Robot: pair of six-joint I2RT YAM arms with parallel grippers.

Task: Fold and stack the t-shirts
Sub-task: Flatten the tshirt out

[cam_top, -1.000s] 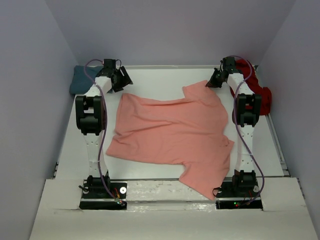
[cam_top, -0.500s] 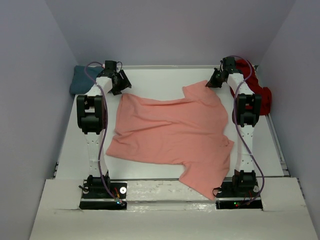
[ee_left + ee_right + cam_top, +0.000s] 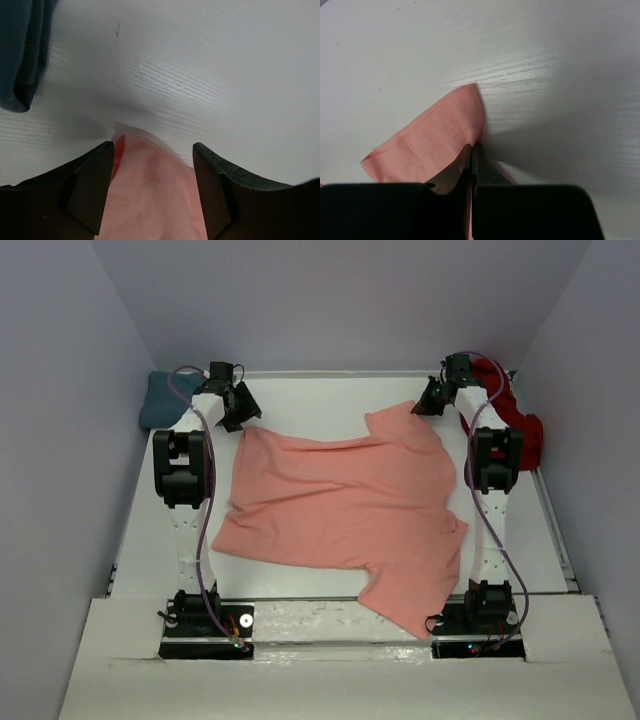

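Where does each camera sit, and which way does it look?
Top external: above and behind, looking down at the table; left arm and right arm flank the salmon-pink shirt.
Left wrist: on the left arm, looking past the open left gripper at a shirt corner and the teal shirt.
Right wrist: on the right arm, looking past the right gripper, shut on the shirt's edge.
All share the salmon-pink shirt.

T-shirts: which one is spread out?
The salmon-pink t-shirt, laid open centrally; the teal t-shirt sits folded at the far left corner, the dark red t-shirt bunched at the far right.
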